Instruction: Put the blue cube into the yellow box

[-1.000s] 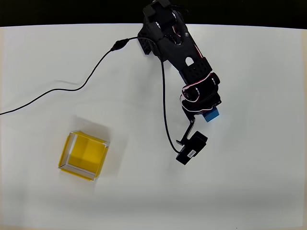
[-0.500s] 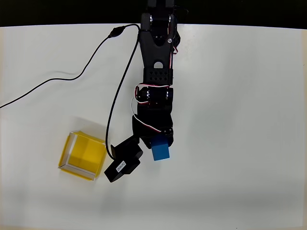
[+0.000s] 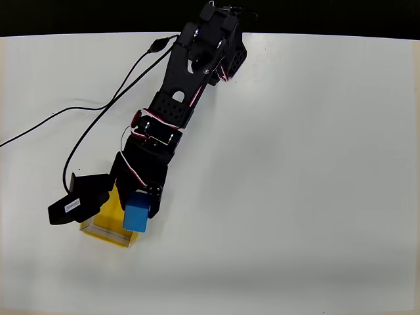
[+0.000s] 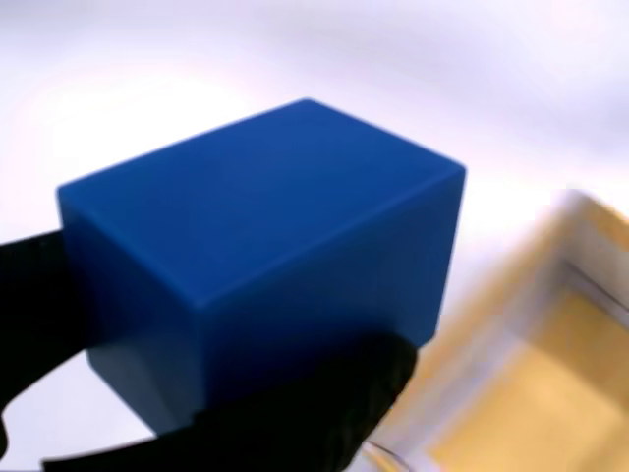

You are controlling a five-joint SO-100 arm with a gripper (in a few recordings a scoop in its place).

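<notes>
Overhead view: a wide white table [image 3: 315, 197] takes up nearly everything, with a dark strip along its far edge. From that edge the black arm [image 3: 190, 72] reaches down and to the left in the picture, red and white wires looped at its joints, and a thin black cable [image 3: 85, 111] trails off across the table toward the left side.

Under the arm's lower end sits the yellow box [image 3: 108, 226] — its near wall and pale rim show along the bottom, and much of the rest is covered by the arm and by a black camera block [image 3: 77, 205] that sticks out to the left.

The gripper [image 3: 139, 211] is pinching the blue cube [image 3: 136, 217]; the cube juts out past the dark fingers at the arm's tip, and from above it overlaps the right part of the box, close to the right wall. Whether it touches the box I can't tell.

In the wrist view the blue cube [image 4: 265, 246] looms large, with black fingers [image 4: 295, 413] pressed against its lower face and left side. The yellow box [image 4: 521, 383] lies blurred below and to the right — yellow floor, whitish rim.
</notes>
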